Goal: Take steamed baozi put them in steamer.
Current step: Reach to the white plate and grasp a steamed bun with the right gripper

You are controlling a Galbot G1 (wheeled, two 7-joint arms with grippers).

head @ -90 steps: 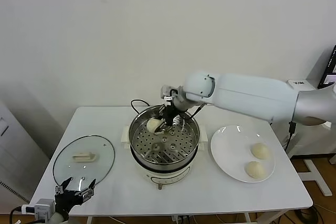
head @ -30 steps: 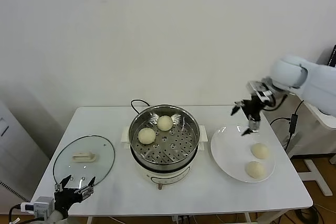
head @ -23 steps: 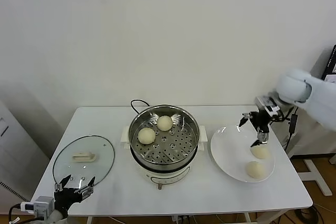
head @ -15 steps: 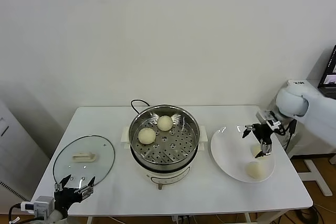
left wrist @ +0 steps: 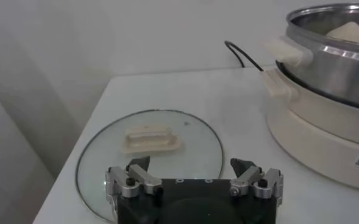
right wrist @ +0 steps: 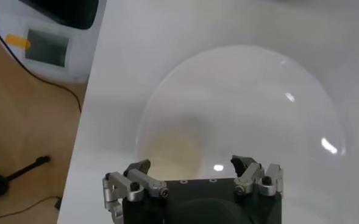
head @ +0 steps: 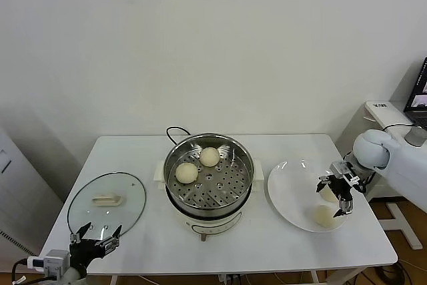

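The steel steamer [head: 209, 178] stands mid-table on its cream base. Two baozi lie on its perforated tray, one at the left [head: 186, 172] and one at the back [head: 209, 157]. The white plate [head: 290, 195] to its right carries two more baozi. My right gripper [head: 335, 196] is open and low over the farther one [head: 325, 194], with a finger on either side. The nearer baozi [head: 323, 216] lies free. In the right wrist view the open gripper [right wrist: 191, 165] hovers over a pale baozi [right wrist: 173, 143] on the plate [right wrist: 277, 115]. My left gripper [head: 93, 237] is parked open at the table's front left.
A round glass lid [head: 107, 201] with a white handle lies flat at the left of the table, just beyond the left gripper [left wrist: 190, 165]. A black cord [head: 175, 131] runs behind the steamer. The plate sits close to the table's right edge.
My right gripper let go of a baozi in the steamer, swung right across the table and came down over the plate's farther baozi. The left arm has not moved.
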